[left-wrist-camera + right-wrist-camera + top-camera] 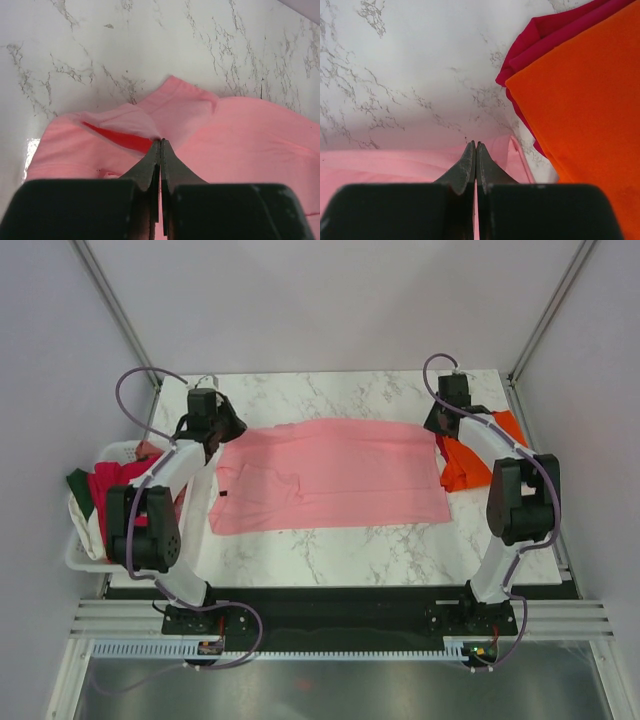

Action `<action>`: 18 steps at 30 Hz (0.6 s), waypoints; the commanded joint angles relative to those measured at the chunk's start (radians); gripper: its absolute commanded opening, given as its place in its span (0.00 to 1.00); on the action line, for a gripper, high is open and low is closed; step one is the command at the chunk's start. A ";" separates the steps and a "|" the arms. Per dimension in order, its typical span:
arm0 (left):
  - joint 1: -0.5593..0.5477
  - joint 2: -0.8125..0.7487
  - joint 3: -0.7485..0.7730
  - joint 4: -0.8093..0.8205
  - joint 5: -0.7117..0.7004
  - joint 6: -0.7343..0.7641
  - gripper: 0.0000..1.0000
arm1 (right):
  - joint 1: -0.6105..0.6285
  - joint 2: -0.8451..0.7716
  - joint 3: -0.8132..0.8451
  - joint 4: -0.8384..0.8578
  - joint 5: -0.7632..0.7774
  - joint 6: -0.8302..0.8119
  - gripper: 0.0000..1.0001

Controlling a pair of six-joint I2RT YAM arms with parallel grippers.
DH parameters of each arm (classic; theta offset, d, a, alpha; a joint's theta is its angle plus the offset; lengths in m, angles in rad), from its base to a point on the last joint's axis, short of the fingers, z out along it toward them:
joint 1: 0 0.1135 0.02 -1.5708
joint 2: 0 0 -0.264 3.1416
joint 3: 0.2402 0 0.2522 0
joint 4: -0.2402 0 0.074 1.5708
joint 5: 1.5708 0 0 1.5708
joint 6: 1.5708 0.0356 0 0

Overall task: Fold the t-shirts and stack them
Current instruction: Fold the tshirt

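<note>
A: Both holding?

B: Yes. Left gripper (pixel 160 142) and right gripper (pixel 475 145) each pinch a far corner of the pink shirt (pixel 330 475), its far edge lifted between them.

A: The fold?

B: Lift evenly and draw the edge back to the near hem. Orange shirt (pixel 590 100) lies just right of the right gripper, so steer clear of it.
</note>
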 commanded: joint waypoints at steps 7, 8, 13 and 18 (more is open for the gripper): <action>-0.009 -0.235 -0.187 0.066 -0.200 0.016 0.02 | -0.015 -0.161 -0.128 0.005 -0.004 -0.008 0.00; -0.009 -0.261 -0.199 0.065 -0.215 0.013 0.02 | -0.017 -0.175 -0.147 0.007 -0.005 -0.008 0.00; -0.011 -0.320 -0.291 0.066 -0.260 -0.001 0.02 | -0.015 -0.219 -0.201 0.007 -0.004 -0.010 0.00; -0.011 -0.381 -0.399 0.123 -0.263 -0.024 0.02 | -0.017 -0.253 -0.270 0.018 -0.002 -0.005 0.00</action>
